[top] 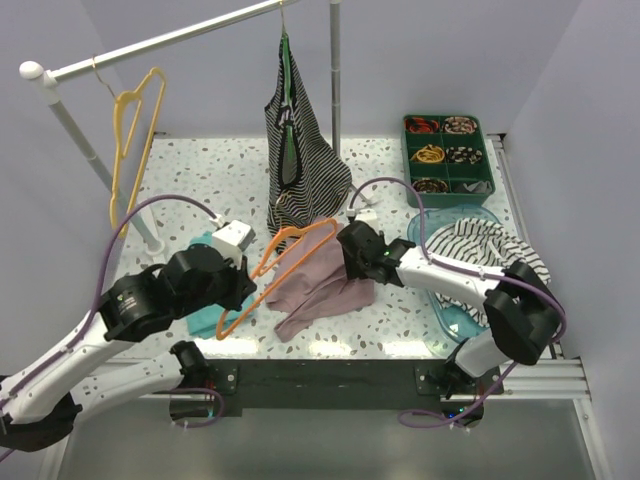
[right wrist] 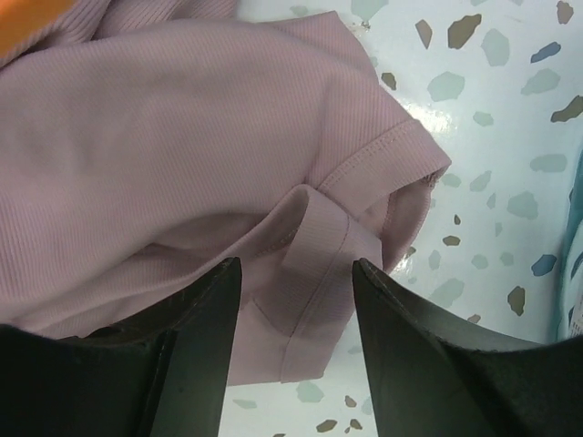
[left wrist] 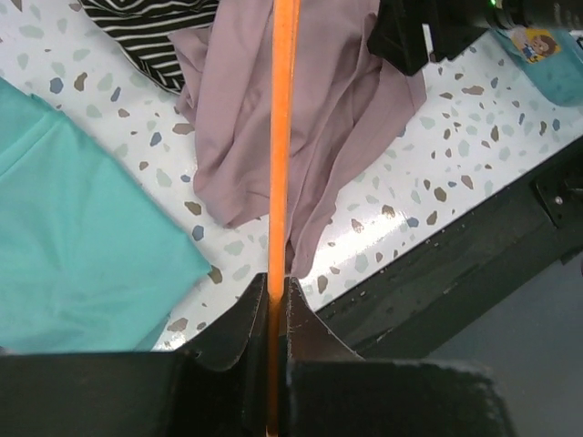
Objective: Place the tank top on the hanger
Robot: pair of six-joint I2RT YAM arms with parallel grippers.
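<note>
My left gripper point(left wrist: 278, 284) is shut on the thin bar of the orange hanger point(left wrist: 281, 137), which runs straight away from the jaws over the mauve-pink tank top point(left wrist: 337, 118). From the top view the hanger point(top: 290, 255) is tilted, with its upper end over the crumpled tank top point(top: 320, 290) lying on the table. My right gripper point(right wrist: 296, 264) is open and low over the tank top's right edge point(right wrist: 164, 137). A folded strap point(right wrist: 319, 241) lies between its jaws, which do not grip it.
A teal folded cloth point(top: 210, 315) lies under the left gripper. A striped top point(top: 295, 150) and a yellow hanger point(top: 135, 115) hang from the rail. At the right stand a green compartment tray point(top: 447, 153) and a blue basin point(top: 445, 320) holding striped cloth.
</note>
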